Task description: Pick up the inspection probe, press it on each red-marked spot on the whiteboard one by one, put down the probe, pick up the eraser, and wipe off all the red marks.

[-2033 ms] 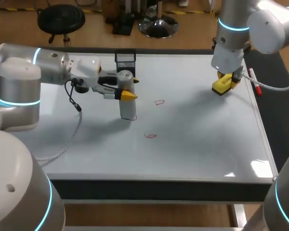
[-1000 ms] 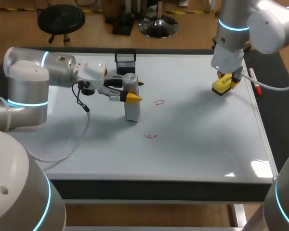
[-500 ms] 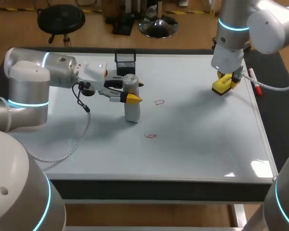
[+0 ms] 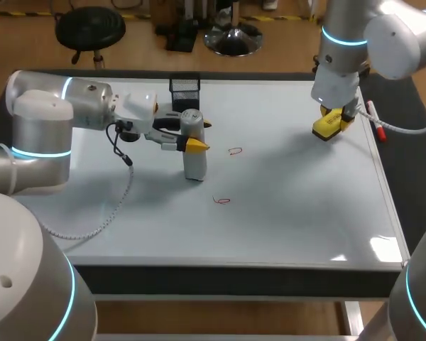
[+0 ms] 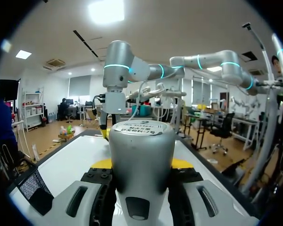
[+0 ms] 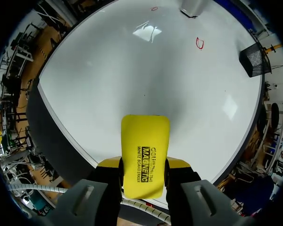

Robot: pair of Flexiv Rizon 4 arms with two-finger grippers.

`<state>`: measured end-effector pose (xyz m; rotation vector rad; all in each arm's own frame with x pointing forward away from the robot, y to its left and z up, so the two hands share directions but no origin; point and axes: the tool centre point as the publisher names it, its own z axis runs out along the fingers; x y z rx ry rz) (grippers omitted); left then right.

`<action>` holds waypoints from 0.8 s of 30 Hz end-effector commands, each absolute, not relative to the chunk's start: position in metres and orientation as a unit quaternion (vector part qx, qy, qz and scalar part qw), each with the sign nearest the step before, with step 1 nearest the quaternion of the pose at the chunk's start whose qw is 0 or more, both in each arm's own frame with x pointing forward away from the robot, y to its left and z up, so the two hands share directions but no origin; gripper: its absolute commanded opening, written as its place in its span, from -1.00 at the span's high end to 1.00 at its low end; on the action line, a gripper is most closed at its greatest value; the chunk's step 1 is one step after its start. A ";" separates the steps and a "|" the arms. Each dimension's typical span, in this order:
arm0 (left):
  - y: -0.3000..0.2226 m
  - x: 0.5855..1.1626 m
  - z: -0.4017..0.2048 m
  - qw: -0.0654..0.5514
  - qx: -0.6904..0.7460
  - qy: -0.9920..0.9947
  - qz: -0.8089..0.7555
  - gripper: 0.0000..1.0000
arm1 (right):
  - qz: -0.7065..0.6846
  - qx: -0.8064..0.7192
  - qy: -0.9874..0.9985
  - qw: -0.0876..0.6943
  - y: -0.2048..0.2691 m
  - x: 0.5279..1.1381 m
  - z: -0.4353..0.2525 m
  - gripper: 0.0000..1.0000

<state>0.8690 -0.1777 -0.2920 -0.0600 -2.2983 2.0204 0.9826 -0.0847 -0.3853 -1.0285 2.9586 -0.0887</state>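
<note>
The grey cylindrical probe [image 4: 194,158] stands upright on the whiteboard [image 4: 284,206], and my left gripper [image 4: 197,133] is shut on its upper part from the side. In the left wrist view the probe [image 5: 141,157] fills the space between the fingers of that gripper [image 5: 141,165]. Two red marks show, one [image 4: 234,150] right of the probe and one [image 4: 221,200] nearer the front. My right gripper [image 4: 331,121] hangs over the far right of the board, shut on the yellow eraser [image 6: 145,157]. From there the marks [image 6: 200,43] lie far ahead.
A black mesh holder [image 4: 184,89] stands at the board's far edge behind the probe. A red marker [image 4: 375,121] lies along the right edge beside my right gripper. A cable [image 4: 99,213] hangs from my left wrist onto the board.
Two seconds ago the probe stood slightly further left, with a red mark showing at its base. It has shifted right over that mark. Nothing has moved in the last second.
</note>
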 end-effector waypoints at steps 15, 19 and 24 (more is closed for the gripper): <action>-0.148 0.868 -0.268 -0.001 -0.001 -0.751 0.660 1.00 | -0.030 -0.329 0.944 0.004 -0.086 0.982 -0.384 1.00; -0.127 0.870 -0.262 -0.021 0.019 -0.750 0.660 1.00 | -0.030 -0.329 0.944 0.004 -0.086 0.982 -0.384 1.00; -0.100 0.872 -0.255 -0.046 0.041 -0.750 0.659 1.00 | -0.030 -0.329 0.944 0.004 -0.086 0.982 -0.384 1.00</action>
